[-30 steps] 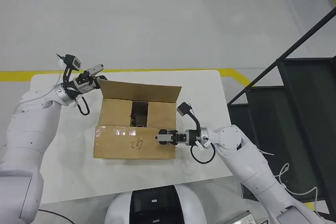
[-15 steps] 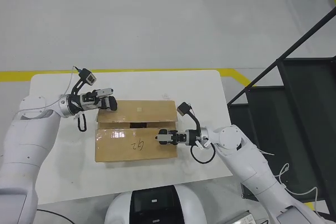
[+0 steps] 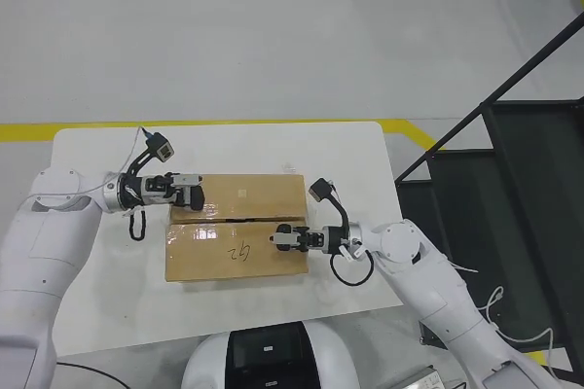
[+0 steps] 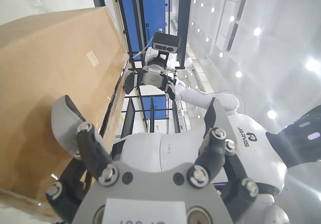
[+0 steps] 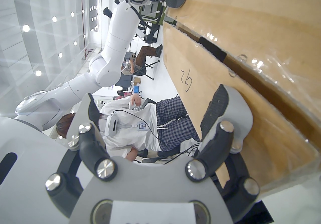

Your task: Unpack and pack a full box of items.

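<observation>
A brown cardboard box lies in the middle of the white table, both top flaps down and meeting at a narrow seam. The near flap carries a handwritten mark. My left gripper is open at the far flap's left end; in the left wrist view one pad rests on the box, the other hangs in the air. My right gripper is open at the near flap's right end, and in the right wrist view one pad lies on the cardboard.
White tabletop runs around the box on every side. A yellow floor line passes behind the table. Black metal stairs stand to the right, off the table.
The far flap stood upright a second ago; my left gripper swung in and down with it, and it now lies flat. The right arm has not moved.
</observation>
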Robot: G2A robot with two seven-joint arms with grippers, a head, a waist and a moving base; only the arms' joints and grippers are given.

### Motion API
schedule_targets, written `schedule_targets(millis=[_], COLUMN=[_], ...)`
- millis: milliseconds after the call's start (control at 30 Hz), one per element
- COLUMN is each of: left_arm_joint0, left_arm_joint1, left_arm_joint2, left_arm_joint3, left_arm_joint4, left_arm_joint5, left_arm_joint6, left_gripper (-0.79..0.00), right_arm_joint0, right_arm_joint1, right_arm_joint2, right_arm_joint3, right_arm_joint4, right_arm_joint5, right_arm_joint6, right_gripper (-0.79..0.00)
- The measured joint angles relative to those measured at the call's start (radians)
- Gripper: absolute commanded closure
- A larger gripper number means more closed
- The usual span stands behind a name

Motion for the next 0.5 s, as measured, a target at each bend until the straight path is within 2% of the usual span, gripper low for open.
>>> schedule_targets(millis=[167, 500], left_arm_joint0=[0.013, 0.023], left_arm_joint1=[0.018, 0.078], left_arm_joint2=[0.008, 0.067], left_arm_joint3=[-0.011, -0.045], left_arm_joint4=[-0.013, 0.015], left_arm_joint5=[0.01, 0.01], left_arm_joint6=[-0.009, -0.009], left_gripper=[-0.785, -0.785], right_arm_joint0=[-0.006, 0.005], right_arm_joint1=[0.003, 0.003], right_arm_joint2=[0.005, -0.007], right_arm_joint3=[-0.004, -0.005], right_arm_joint4=[-0.009, -0.045], right_arm_joint5=[0.041, 0.112], right_arm_joint6=[-0.012, -0.053], right_gripper=[-0.785, -0.785])
